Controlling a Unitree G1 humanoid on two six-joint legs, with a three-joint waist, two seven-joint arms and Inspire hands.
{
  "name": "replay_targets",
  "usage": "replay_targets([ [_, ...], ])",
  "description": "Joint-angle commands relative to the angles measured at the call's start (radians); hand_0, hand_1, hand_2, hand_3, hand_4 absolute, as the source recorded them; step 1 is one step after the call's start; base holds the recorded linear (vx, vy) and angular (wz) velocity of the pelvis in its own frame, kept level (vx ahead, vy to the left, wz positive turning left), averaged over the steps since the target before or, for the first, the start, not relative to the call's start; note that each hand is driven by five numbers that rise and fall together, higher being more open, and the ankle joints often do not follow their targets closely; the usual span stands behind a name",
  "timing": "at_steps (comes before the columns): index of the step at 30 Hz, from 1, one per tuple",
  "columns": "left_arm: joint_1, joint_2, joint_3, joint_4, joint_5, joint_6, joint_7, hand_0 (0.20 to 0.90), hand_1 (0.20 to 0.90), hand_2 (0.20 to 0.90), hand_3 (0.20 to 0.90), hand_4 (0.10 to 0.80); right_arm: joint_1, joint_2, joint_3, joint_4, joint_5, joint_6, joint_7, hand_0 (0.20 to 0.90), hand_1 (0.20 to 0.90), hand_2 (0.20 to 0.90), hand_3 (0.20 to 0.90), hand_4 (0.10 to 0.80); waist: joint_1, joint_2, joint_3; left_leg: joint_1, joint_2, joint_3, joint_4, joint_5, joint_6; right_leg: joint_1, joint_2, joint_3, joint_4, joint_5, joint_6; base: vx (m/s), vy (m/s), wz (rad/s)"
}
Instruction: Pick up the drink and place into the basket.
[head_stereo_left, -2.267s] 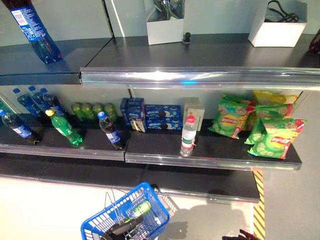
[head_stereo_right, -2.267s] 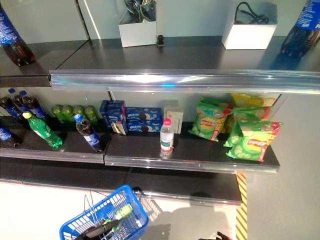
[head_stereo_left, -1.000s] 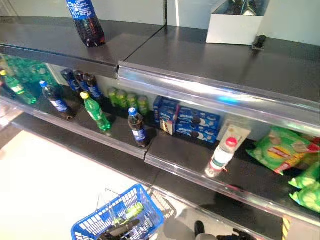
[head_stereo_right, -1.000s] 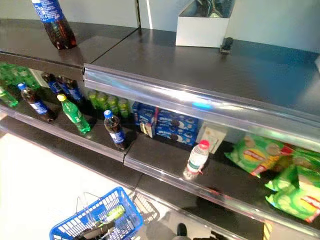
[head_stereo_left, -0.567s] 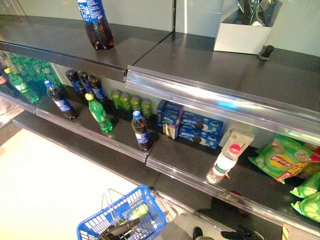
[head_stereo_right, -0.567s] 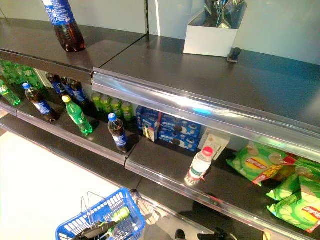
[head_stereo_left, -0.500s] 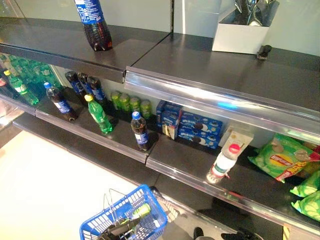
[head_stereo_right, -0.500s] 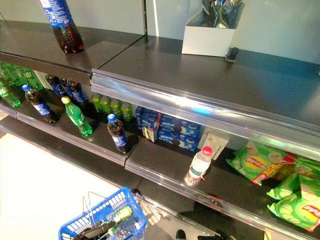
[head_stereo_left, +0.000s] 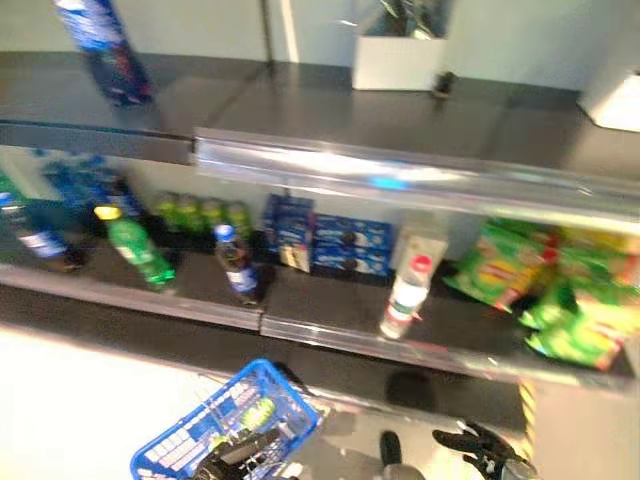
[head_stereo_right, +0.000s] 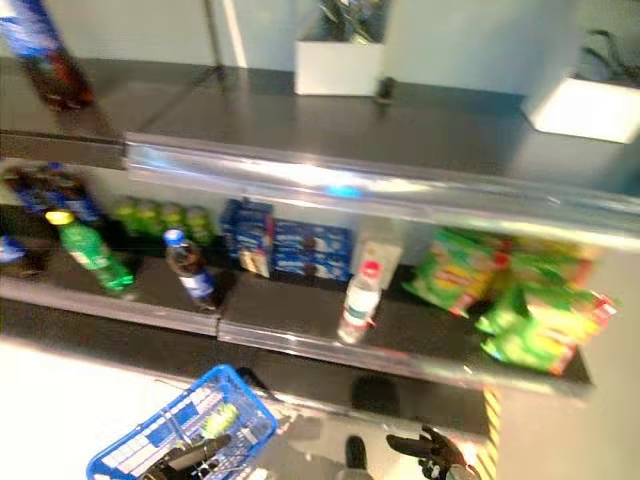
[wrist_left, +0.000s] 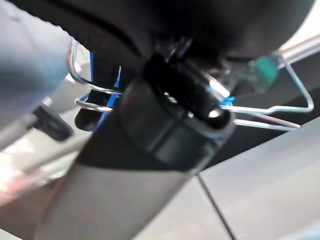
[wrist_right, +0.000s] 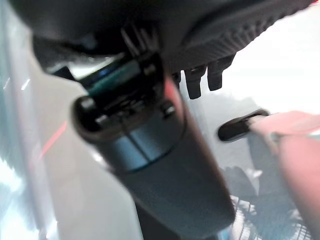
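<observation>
Nearest, the left hand (head_stereo_left: 235, 455) is gripping the wire handle of the blue basket (head_stereo_left: 180, 440), its fingers partly cut off by the frame edge. A green drink (head_stereo_left: 256, 413) is lying inside the basket, blurred and partly hidden by the left hand; it seems to be a bottle. The right hand (head_stereo_left: 478, 447) is hanging low beside the shelf with its fingers spread and relaxed, holding nothing. Beyond, a clear water bottle (head_stereo_left: 405, 296) with a red cap is standing on the middle shelf (head_stereo_left: 330, 325), near a dark cola bottle (head_stereo_left: 238, 266) and green snack bags (head_stereo_left: 500, 265).
</observation>
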Motion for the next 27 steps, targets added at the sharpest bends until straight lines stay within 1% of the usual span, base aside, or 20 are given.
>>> replay_targets([
  [1, -0.028, 0.055, 0.037, -0.052, 0.016, -0.067, -0.092, 0.300, 0.300, 0.300, 0.200, 0.100, 0.005, -0.055, -0.026, 0.042, -0.016, -0.015, -0.006, 0.900, 0.900, 0.900, 0.900, 0.800, 0.009, 0.036, 0.015, -0.005, 0.025, -0.044, 0.035, -0.049, 0.004, 0.031, -0.020, 0.033, 0.122, 0.052, 0.030, -0.308, -0.063, -0.55],
  [3, -0.026, 0.066, 0.044, -0.044, -0.001, -0.066, -0.094, 0.300, 0.300, 0.300, 0.200, 0.100, 0.005, -0.053, -0.029, 0.054, -0.038, -0.018, -0.009, 0.900, 0.900, 0.900, 0.900, 0.800, 0.008, 0.048, 0.004, -0.007, 0.032, -0.024, 0.004, -0.023, 0.021, 0.034, -0.006, 0.031, 0.208, 0.035, 0.020, -0.266, -0.082, -0.41],
  [4, -0.027, 0.070, 0.048, -0.043, -0.014, -0.064, -0.091, 0.300, 0.300, 0.300, 0.200, 0.100, 0.006, -0.050, -0.020, 0.052, -0.045, -0.018, -0.008, 0.900, 0.900, 0.900, 0.900, 0.800, 0.019, 0.046, -0.004, -0.006, 0.034, -0.019, -0.004, -0.017, 0.018, 0.052, -0.018, 0.001, 0.172, 0.033, 0.016, -0.156, -0.117, -0.32],
  [6, -0.030, 0.070, 0.045, -0.050, -0.019, -0.058, -0.086, 0.300, 0.300, 0.300, 0.200, 0.100, -0.002, -0.045, 0.000, 0.048, -0.039, -0.010, -0.012, 0.900, 0.900, 0.900, 0.900, 0.800, 0.030, 0.035, -0.014, -0.015, 0.031, -0.007, -0.007, -0.014, 0.015, 0.103, -0.017, -0.017, 0.096, 0.029, 0.023, -0.095, -0.191, -0.50],
  [7, -0.036, 0.070, 0.038, -0.063, -0.020, -0.048, -0.081, 0.300, 0.300, 0.300, 0.200, 0.100, -0.005, -0.036, 0.015, 0.039, -0.026, -0.004, -0.017, 0.900, 0.900, 0.900, 0.900, 0.800, 0.035, 0.031, -0.020, -0.023, 0.036, -0.002, -0.003, -0.011, 0.008, 0.122, -0.012, -0.017, 0.062, 0.026, 0.024, -0.096, -0.229, -0.50],
  [9, -0.048, 0.063, 0.030, -0.078, -0.016, -0.039, -0.065, 0.300, 0.300, 0.300, 0.200, 0.100, -0.011, -0.027, 0.022, 0.022, -0.010, 0.007, -0.027, 0.900, 0.900, 0.900, 0.900, 0.800, 0.034, 0.035, -0.019, -0.022, 0.052, 0.002, -0.013, 0.000, -0.006, 0.127, -0.005, -0.019, 0.051, 0.018, 0.027, -0.089, -0.154, -0.35],
  [10, -0.056, 0.058, 0.024, -0.083, -0.018, -0.035, -0.058, 0.300, 0.300, 0.300, 0.200, 0.100, -0.014, -0.024, 0.023, 0.016, -0.002, 0.005, -0.026, 0.900, 0.900, 0.900, 0.900, 0.800, 0.029, 0.040, -0.017, -0.011, 0.065, 0.008, -0.035, 0.012, -0.020, 0.138, 0.001, -0.024, 0.040, 0.012, 0.027, -0.064, -0.086, -0.23],
  [11, -0.056, 0.052, 0.023, -0.083, -0.014, -0.039, -0.057, 0.300, 0.300, 0.300, 0.200, 0.100, -0.011, -0.023, 0.021, 0.016, -0.005, 0.004, -0.025, 0.900, 0.900, 0.900, 0.900, 0.800, 0.026, 0.043, -0.018, 0.000, 0.072, 0.015, -0.053, 0.019, -0.026, 0.151, 0.004, -0.029, 0.029, 0.007, 0.025, -0.050, -0.069, -0.10],
  [13, -0.049, 0.036, 0.015, -0.086, -0.020, -0.045, -0.053, 0.300, 0.300, 0.300, 0.200, 0.100, -0.006, -0.023, 0.017, 0.017, -0.020, 0.006, -0.027, 0.900, 0.900, 0.900, 0.900, 0.800, 0.024, 0.050, -0.025, 0.023, 0.079, 0.021, -0.092, 0.035, -0.037, 0.177, 0.008, -0.039, 0.006, -0.002, 0.019, -0.013, 0.000, 0.17],
  [14, -0.042, 0.025, 0.009, -0.088, -0.017, -0.052, -0.054, 0.300, 0.300, 0.300, 0.200, 0.100, -0.001, -0.027, 0.016, 0.021, -0.019, 0.004, -0.027, 0.900, 0.900, 0.900, 0.900, 0.800, 0.026, 0.057, -0.031, 0.039, 0.085, 0.024, -0.120, 0.048, -0.047, 0.196, 0.008, -0.051, -0.009, -0.007, 0.016, -0.012, 0.014, 0.23],
  [17, -0.035, 0.016, 0.002, -0.086, -0.012, -0.056, -0.049, 0.300, 0.300, 0.300, 0.200, 0.100, 0.005, -0.029, 0.012, 0.026, -0.007, -0.003, -0.021, 0.900, 0.900, 0.900, 0.900, 0.800, 0.029, 0.068, -0.042, 0.059, 0.093, 0.025, -0.157, 0.068, -0.061, 0.218, 0.006, -0.079, -0.020, -0.012, 0.014, 0.010, 0.008, 0.23],
  [21, -0.028, 0.017, 0.004, -0.075, -0.005, -0.057, -0.050, 0.300, 0.300, 0.300, 0.200, 0.100, 0.006, -0.026, 0.017, 0.020, -0.005, -0.007, -0.020, 0.900, 0.900, 0.900, 0.900, 0.800, 0.024, 0.080, -0.051, 0.077, 0.098, 0.030, -0.190, 0.084, -0.069, 0.231, 0.003, -0.096, -0.018, -0.022, 0.014, 0.020, 0.022, 0.18],
  [27, -0.025, 0.014, 0.000, -0.067, -0.015, -0.053, -0.048, 0.300, 0.300, 0.300, 0.200, 0.100, 0.001, -0.029, 0.023, 0.023, -0.014, 0.002, -0.022, 0.900, 0.900, 0.900, 0.900, 0.800, 0.019, 0.091, -0.056, 0.084, 0.099, 0.035, -0.194, 0.083, -0.070, 0.234, -0.005, -0.103, -0.016, -0.029, 0.015, 0.024, 0.037, 0.03],
])
